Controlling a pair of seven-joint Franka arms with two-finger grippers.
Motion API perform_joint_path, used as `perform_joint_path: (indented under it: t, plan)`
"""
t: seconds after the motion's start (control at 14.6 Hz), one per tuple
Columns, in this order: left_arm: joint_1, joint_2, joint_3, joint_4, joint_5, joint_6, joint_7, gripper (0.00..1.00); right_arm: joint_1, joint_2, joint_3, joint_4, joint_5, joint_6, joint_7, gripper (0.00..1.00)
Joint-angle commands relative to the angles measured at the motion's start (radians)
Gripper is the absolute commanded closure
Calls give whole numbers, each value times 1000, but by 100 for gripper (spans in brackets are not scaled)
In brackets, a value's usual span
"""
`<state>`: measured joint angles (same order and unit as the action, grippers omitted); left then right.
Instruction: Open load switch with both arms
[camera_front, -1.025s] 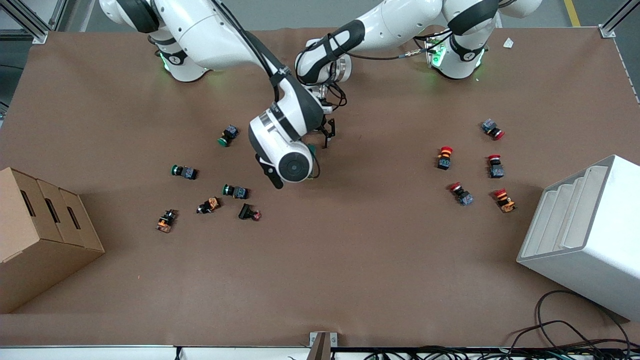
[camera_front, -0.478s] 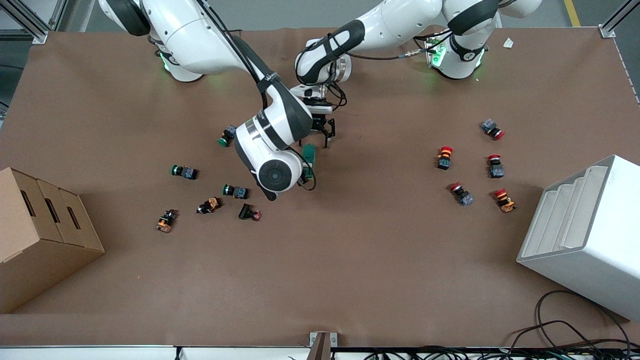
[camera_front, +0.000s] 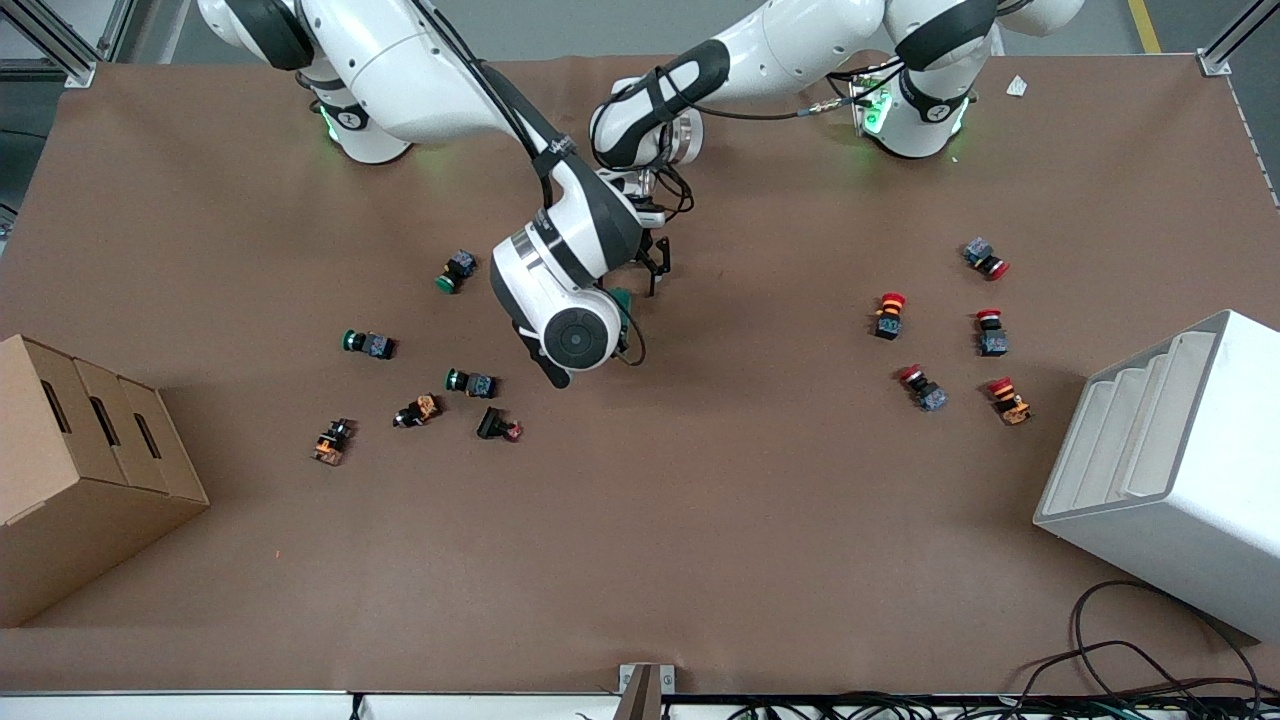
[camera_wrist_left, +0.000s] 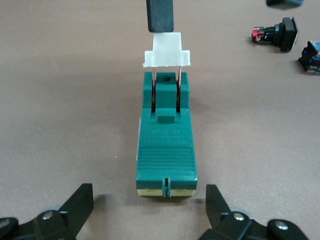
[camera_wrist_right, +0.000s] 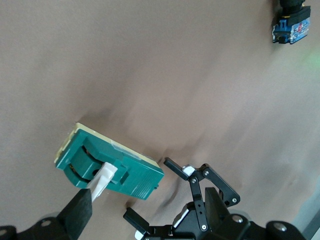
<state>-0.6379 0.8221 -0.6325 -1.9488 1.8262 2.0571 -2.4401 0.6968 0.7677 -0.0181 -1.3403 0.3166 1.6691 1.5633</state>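
The load switch (camera_wrist_left: 166, 145) is a dark green block lying flat on the brown table near the middle (camera_front: 622, 300). Its white toggle (camera_wrist_left: 167, 52) stands raised from the block. My right gripper (camera_wrist_right: 155, 212) is open, and one black finger (camera_wrist_right: 80, 210) hovers above the toggle (camera_wrist_right: 102, 182). In the front view the right arm's wrist (camera_front: 575, 340) hides that hand. My left gripper (camera_wrist_left: 148, 205) is open at the switch's other end, a finger on each side, apart from the block. From the front, the left gripper (camera_front: 655, 268) shows just above the switch.
Several green and orange push-buttons (camera_front: 470, 382) lie toward the right arm's end, the nearest a black one (camera_wrist_left: 277, 34). Several red ones (camera_front: 888, 315) lie toward the left arm's end. A cardboard box (camera_front: 80, 470) and a white rack (camera_front: 1170, 470) stand at the table's ends.
The right arm's wrist swung toward its own end of the table half a second ago, baring more of the switch, then came back over it. The left arm has stayed put.
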Motion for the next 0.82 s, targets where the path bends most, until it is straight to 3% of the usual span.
perform_joint_path:
  t: [0.0,0.75]
  plan:
    - [-13,8,8,5,24,-14,-19,1,1,-15,3,-39,9,-3,3,0]
    - [-13,8,8,1,24,-20,-19,1,73,-13,3,-115,-19,-13,0,0]
